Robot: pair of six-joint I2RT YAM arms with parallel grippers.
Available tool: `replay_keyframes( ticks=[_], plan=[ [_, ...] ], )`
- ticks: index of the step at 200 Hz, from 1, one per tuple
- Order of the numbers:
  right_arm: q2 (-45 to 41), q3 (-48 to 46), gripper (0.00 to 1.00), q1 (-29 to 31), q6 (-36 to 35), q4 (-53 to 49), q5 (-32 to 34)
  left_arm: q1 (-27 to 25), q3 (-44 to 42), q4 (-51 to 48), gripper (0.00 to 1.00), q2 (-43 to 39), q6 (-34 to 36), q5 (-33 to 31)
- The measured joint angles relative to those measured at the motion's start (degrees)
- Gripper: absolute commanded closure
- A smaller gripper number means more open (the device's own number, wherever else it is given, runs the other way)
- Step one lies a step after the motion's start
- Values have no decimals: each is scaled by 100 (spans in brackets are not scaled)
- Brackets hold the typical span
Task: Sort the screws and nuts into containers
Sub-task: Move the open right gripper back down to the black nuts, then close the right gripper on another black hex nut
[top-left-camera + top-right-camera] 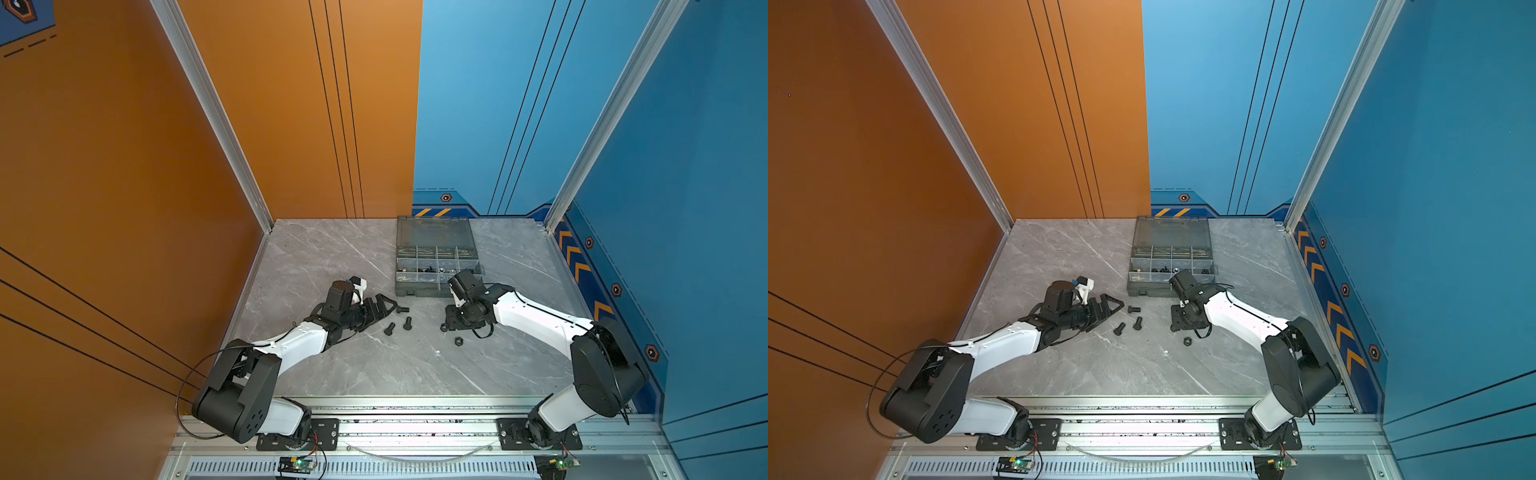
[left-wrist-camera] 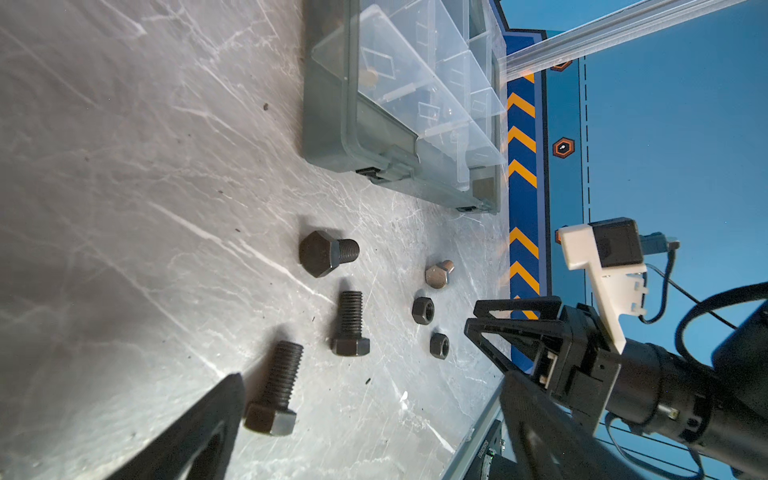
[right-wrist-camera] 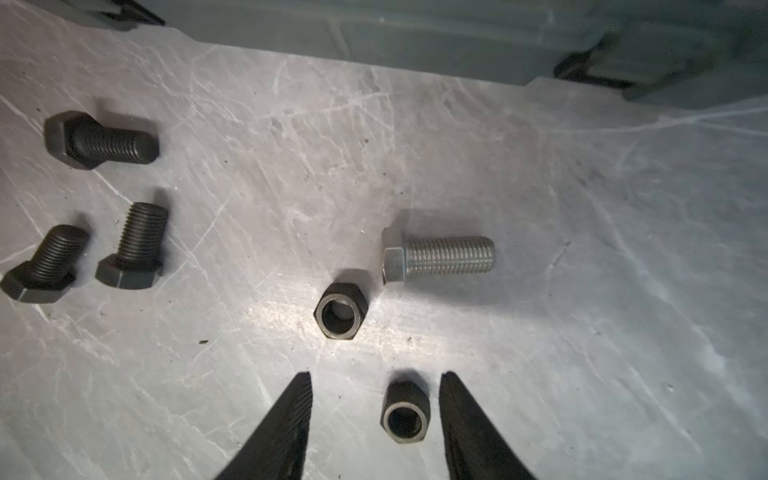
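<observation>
The right pincer (image 3: 376, 380) stands half wide and grips nothing. A black hex nut (image 3: 404, 417) shows between its two fingers (image 3: 286, 428), apart from both and nearer one than the other. The tips seem to hang a little above the marble tabletop (image 3: 582, 291), though the angle is too poor to be sure. Just past that nut lies a second black nut (image 3: 340, 311). Just beside it a silver hex bolt (image 3: 440, 255) lies on its side, head toward the nut.

In both top views three black hex bolts (image 1: 407, 323) lie loose at nine o'clock of this pincer, near one another but apart. Further out at nine o'clock the left pincer (image 2: 372, 376) gapes wide and empty, one finger just beside the nearest bolt. At twelve o'clock sits the smoky-grey organizer case (image 1: 419, 289). Its lid (image 1: 434, 232) is thrown back toward the wall, and small dark pieces lie in the middle row of its compartments (image 1: 428, 270).
</observation>
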Motion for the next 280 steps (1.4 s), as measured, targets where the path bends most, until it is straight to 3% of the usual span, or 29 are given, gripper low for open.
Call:
replay_keyframes(
  ticks=[63, 156, 237, 280],
  plan=[
    [310, -9, 45, 201, 568, 367, 356, 2, -103, 35, 2, 0, 0, 0],
    [809, 39, 46, 426, 710, 389, 501, 2, -190, 52, 2, -2, 0, -2],
    [1143, 273, 51, 450, 686, 391, 501, 2, -197, 103, 2, -2, 0, 0],
    [1235, 374, 60, 459, 675, 387, 503, 15, -197, 140, 2, 0, 0, 0]
  ],
)
